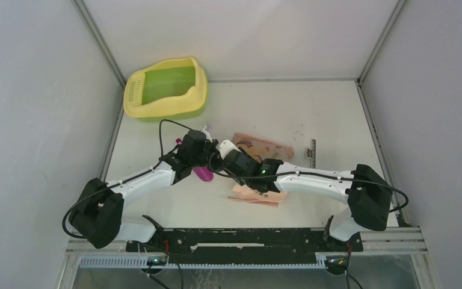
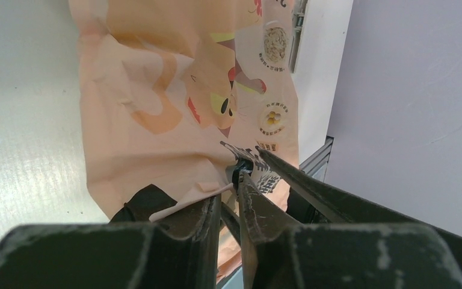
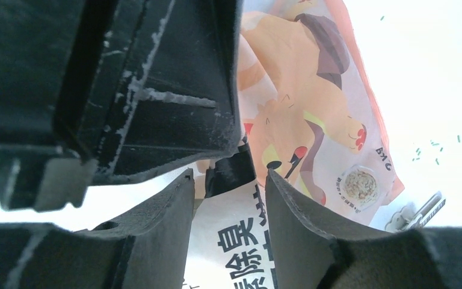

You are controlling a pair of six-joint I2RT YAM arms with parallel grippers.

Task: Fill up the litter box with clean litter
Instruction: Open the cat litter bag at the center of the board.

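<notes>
litter box (image 1: 156,110), upper left: basin looks unfilled. left gripper (image 2: 231,188) pinches bag (image 2: 156,90); right gripper (image 3: 228,179) spread astride it.

Scoop (image 1: 203,173) and bag (image 1: 264,146) partly hidden under arms; clean litter (image 3: 418,152) mere specks.

the litter box (image 1: 165,90) sits at the table's (image 1: 337,108) far left corner. the bag (image 1: 264,147) lies mid-table, well apart from it. the scoop (image 1: 203,173) is just left of the bag; a metal strip (image 1: 313,152) and stray litter (image 3: 427,152) lie to its right.
</notes>
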